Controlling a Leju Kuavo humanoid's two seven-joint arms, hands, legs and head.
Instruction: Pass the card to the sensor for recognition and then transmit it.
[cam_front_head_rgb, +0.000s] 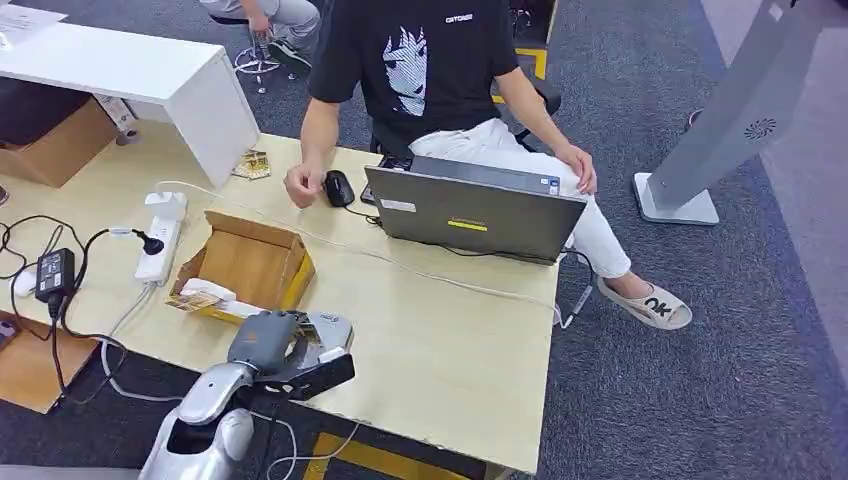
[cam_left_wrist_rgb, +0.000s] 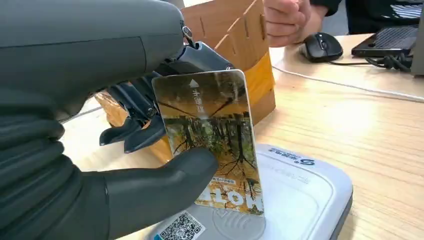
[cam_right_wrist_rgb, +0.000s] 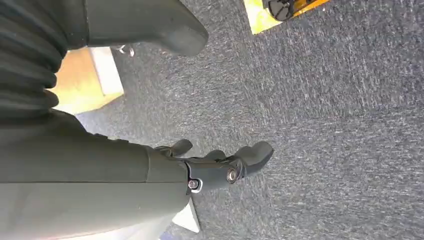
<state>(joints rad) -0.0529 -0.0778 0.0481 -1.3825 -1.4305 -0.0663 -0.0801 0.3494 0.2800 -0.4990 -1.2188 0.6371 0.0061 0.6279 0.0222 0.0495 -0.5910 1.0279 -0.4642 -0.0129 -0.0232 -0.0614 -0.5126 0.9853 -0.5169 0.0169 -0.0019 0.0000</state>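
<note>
The card, judged thin, stiff, light and slick-faced, is pinched upright between thumb and fingers of the left hand, its lower edge touching the grey sensor. An edge grip is judged soundest. The right hand hangs empty, fingers loosely apart, above carpet. The wooden table is level; a seated person is beyond the laptop.

Glossy card; smooth plastic sensor; wood-grain table; rough carpet.
</note>
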